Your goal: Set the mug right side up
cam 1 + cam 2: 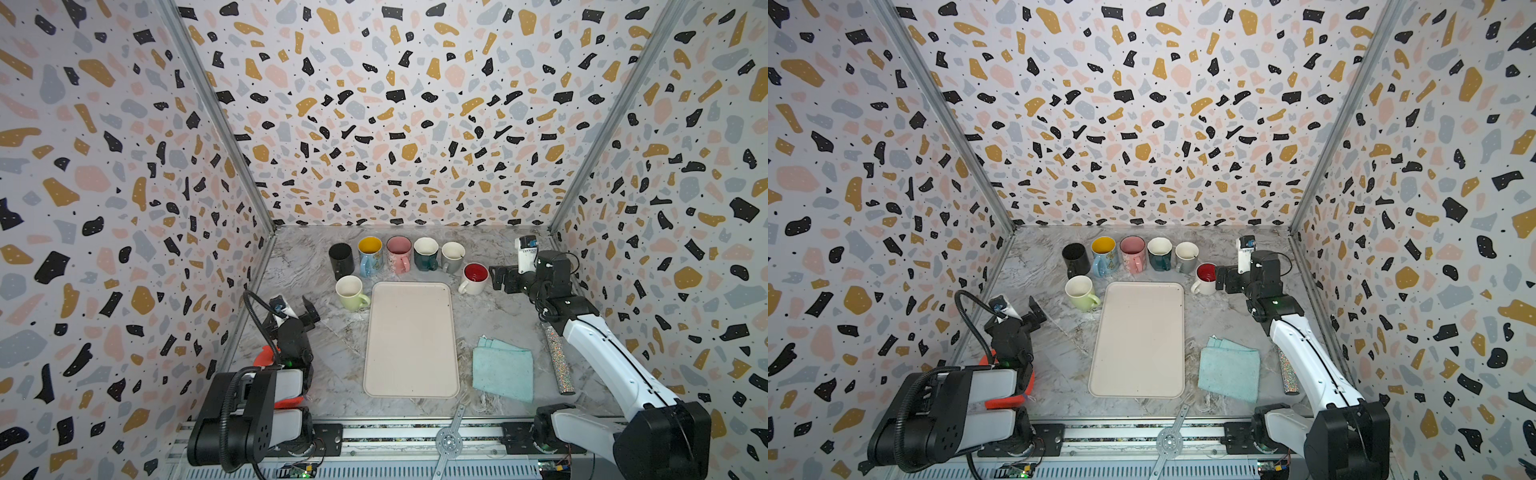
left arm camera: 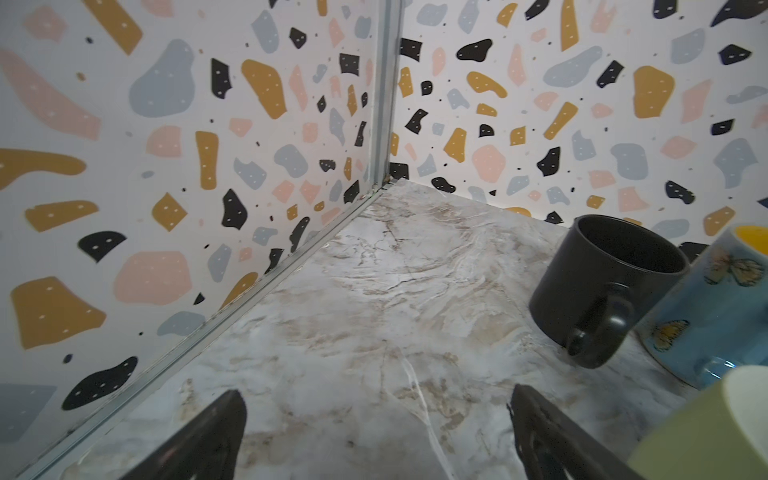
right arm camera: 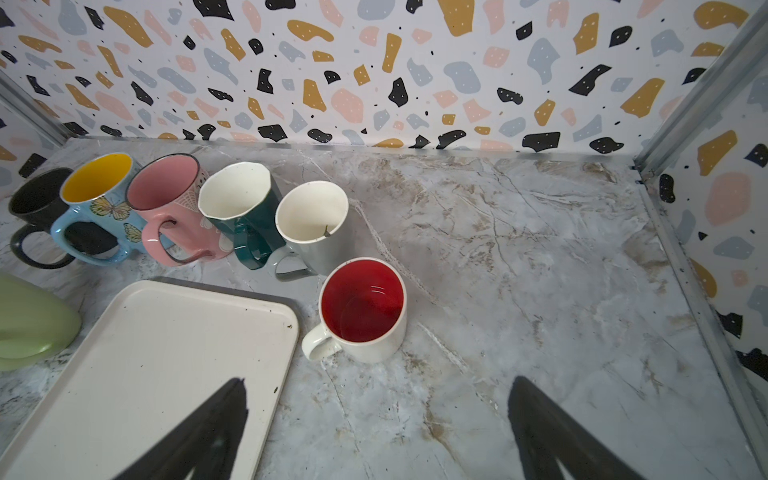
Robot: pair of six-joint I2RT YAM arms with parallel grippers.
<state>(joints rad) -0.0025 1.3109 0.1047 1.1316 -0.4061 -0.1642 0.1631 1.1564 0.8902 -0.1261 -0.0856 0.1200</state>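
Right claw (image 1: 496, 278): jaws spread wide, nothing between them. The red-lined mug (image 1: 475, 279) stands on the tabletop (image 1: 332, 345) just beside its fingertips, on the side toward the tray (image 1: 411, 340). In the right wrist view the mug (image 3: 361, 311) sits a little ahead of the open claw (image 3: 378, 382), clear of both fingers.

Left claw (image 1: 301, 313): jaws also apart, empty in the left wrist view (image 2: 376, 399), only marbled surface between the fingers. The pale green mug (image 1: 351, 293) stands further back and toward the tray, near the claw but apart from it. Its rim shows at the edge of the left wrist view (image 2: 702, 432).

Both mugs are mouth up.
- Red-lined mug: white glazed outside, glossy red inside, straight cylinder, looped white handle turned toward the tray corner.
- Pale green mug: matte green outside, cream inside, slightly flared, handle toward the tray.

Behind them, a row of five upright mugs along the back wall:
- black mug (image 1: 340, 259)
- blue butterfly mug (image 1: 370, 255) with a yellow inside
- pink mug (image 1: 399, 253)
- dark teal mug (image 1: 426, 253), faceted rim
- grey mug (image 1: 452, 257)

The tray is cream, a rounded rectangle with a low lip, bare. The tabletop is grey-white marble print. A folded aqua cloth (image 1: 503, 370), nubby, lies right of the tray. A glittery tube (image 1: 559, 357) lies beside the cloth, partly under the right arm.
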